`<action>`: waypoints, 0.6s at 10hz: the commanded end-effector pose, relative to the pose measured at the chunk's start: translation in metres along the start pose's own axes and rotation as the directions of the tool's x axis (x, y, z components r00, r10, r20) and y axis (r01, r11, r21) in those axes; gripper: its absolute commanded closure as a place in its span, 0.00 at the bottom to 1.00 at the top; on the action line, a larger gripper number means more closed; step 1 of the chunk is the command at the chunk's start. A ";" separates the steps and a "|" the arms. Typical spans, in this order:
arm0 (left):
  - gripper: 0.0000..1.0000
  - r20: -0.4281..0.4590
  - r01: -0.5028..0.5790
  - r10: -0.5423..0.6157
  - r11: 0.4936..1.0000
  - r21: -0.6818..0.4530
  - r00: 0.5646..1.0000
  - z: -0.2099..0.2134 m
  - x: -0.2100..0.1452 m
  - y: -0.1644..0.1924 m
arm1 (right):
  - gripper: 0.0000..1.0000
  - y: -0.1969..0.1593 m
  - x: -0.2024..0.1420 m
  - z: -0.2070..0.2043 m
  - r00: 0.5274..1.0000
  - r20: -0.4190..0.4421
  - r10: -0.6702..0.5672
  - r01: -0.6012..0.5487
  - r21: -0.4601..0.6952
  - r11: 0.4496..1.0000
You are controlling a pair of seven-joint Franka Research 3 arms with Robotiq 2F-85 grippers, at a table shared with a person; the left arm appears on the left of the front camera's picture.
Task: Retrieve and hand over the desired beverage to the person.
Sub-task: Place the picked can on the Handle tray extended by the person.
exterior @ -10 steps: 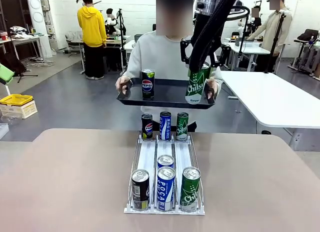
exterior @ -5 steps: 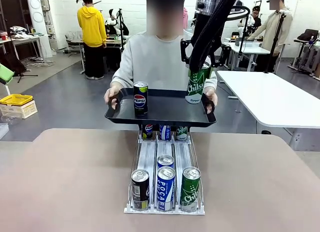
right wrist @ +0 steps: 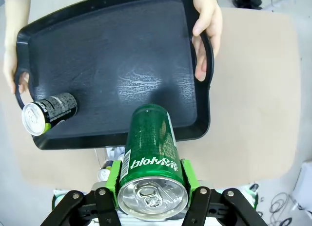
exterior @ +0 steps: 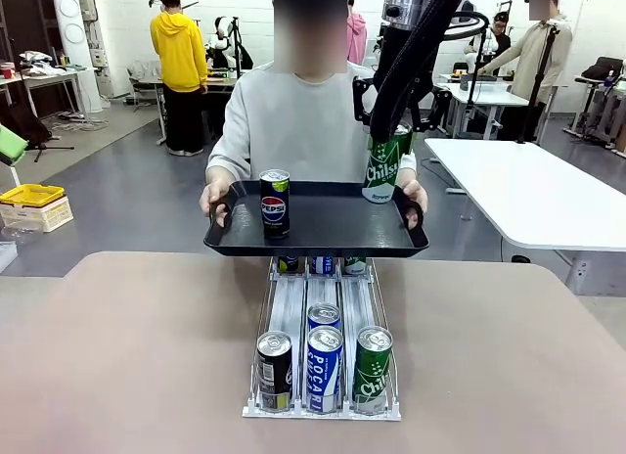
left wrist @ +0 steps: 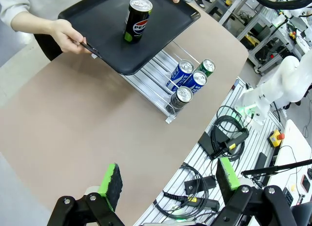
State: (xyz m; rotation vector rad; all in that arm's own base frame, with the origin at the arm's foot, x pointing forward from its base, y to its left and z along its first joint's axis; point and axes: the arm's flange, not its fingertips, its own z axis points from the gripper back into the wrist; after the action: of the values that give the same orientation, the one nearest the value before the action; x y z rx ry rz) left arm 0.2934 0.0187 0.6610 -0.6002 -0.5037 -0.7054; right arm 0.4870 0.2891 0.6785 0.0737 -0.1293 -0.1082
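Tray (exterior: 323,224): moved nearer and lower since the earlier frame, now hiding the rack's (exterior: 323,376) far cans. Person (exterior: 303,121) holds both its handles. Pepsi can (exterior: 274,204): upright on tray's left part. Green can (exterior: 382,167): above tray's right edge, clamped in right gripper (right wrist: 152,187). Left gripper (left wrist: 168,179): jaws wide, empty.

Tray (exterior: 323,229): black plastic, faintly textured, dull sheen. Green can (right wrist: 152,158) and Pepsi can (exterior: 274,203): glossy printed metal, bare silvery tops. Table (exterior: 127,356): smooth, matt, tan. Person's sweatshirt (exterior: 303,121): soft grey cloth.
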 end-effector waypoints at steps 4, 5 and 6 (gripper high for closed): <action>0.00 0.006 0.015 -0.015 1.000 -0.014 1.000 0.001 -0.001 0.000 | 0.61 -0.001 -0.001 0.001 1.000 0.005 -0.007 0.007 0.002 1.000; 0.00 0.006 0.015 -0.015 1.000 -0.014 1.000 0.001 -0.001 0.000 | 0.61 -0.001 -0.001 0.001 1.000 0.005 -0.007 0.007 0.002 1.000; 0.00 0.006 0.015 -0.015 1.000 -0.014 1.000 0.001 -0.001 0.000 | 0.61 -0.001 -0.001 0.001 1.000 0.005 -0.007 0.007 0.002 1.000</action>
State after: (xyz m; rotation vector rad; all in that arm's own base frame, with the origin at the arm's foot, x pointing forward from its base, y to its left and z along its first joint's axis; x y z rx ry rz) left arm 0.2934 0.0187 0.6610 -0.6002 -0.5037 -0.7054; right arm 0.4869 0.2892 0.6785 0.0737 -0.1293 -0.1078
